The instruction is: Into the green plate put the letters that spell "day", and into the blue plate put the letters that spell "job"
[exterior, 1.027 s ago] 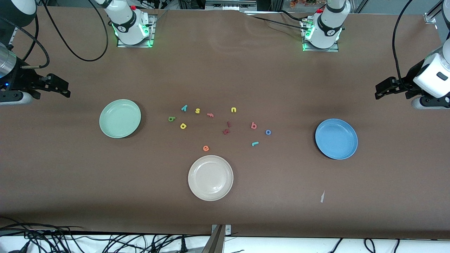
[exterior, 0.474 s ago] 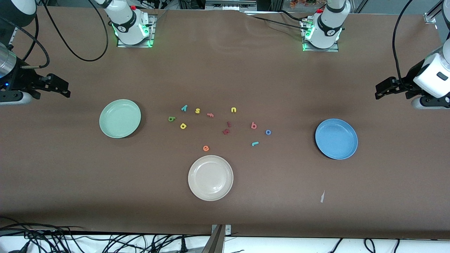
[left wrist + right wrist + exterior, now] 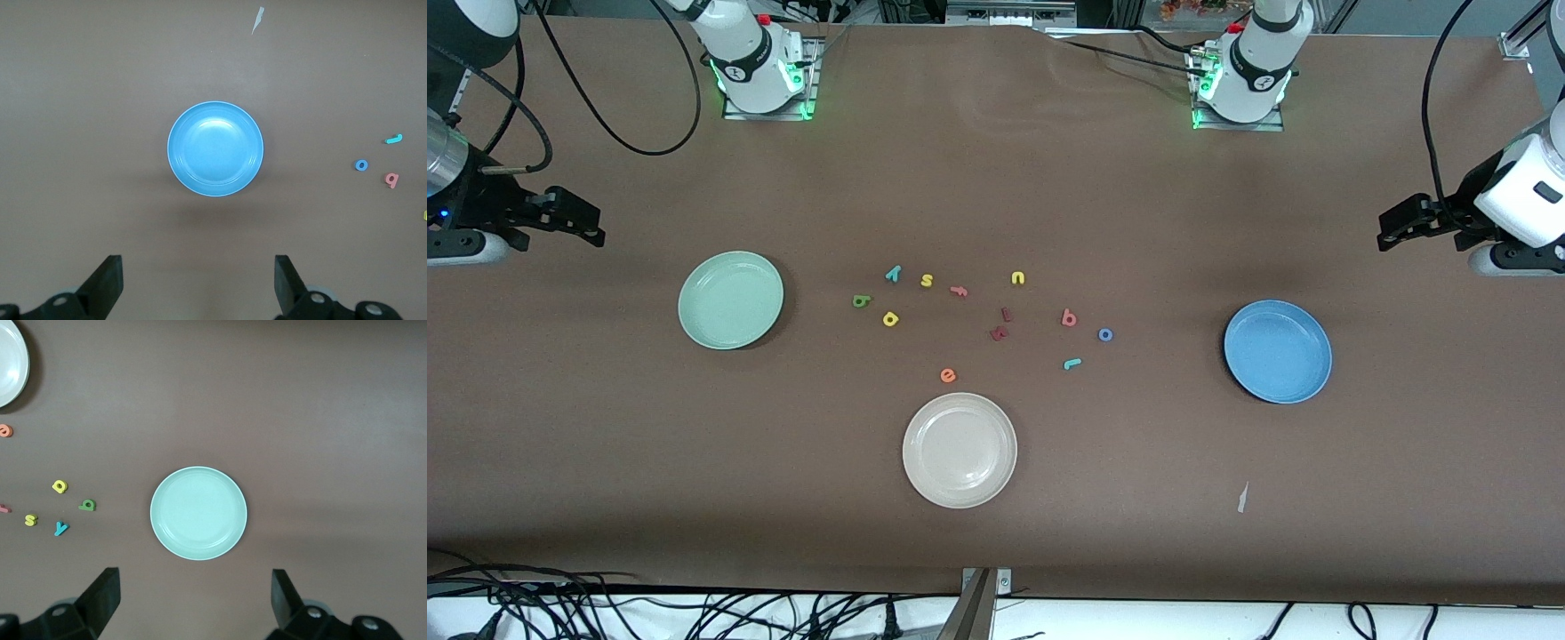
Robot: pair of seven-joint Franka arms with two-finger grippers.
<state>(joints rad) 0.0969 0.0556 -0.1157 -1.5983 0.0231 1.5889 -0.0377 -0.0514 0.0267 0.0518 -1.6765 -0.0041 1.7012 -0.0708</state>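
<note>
The letters that spell "day" (image 3: pixel 879 298) lie untouched; all three plates are empty. Left gripper (image 3: pixel 199 283) and right gripper (image 3: pixel 195 600) hover, fingers spread, nothing held; next comes a first pick.

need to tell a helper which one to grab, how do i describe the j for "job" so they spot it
Start at the blue plate and look toward the middle of the table to the nearest cluster of three letters. The j is the teal hooked piece, nearest the front camera of the three; its neighbours are a red b and a blue ring o.
</note>
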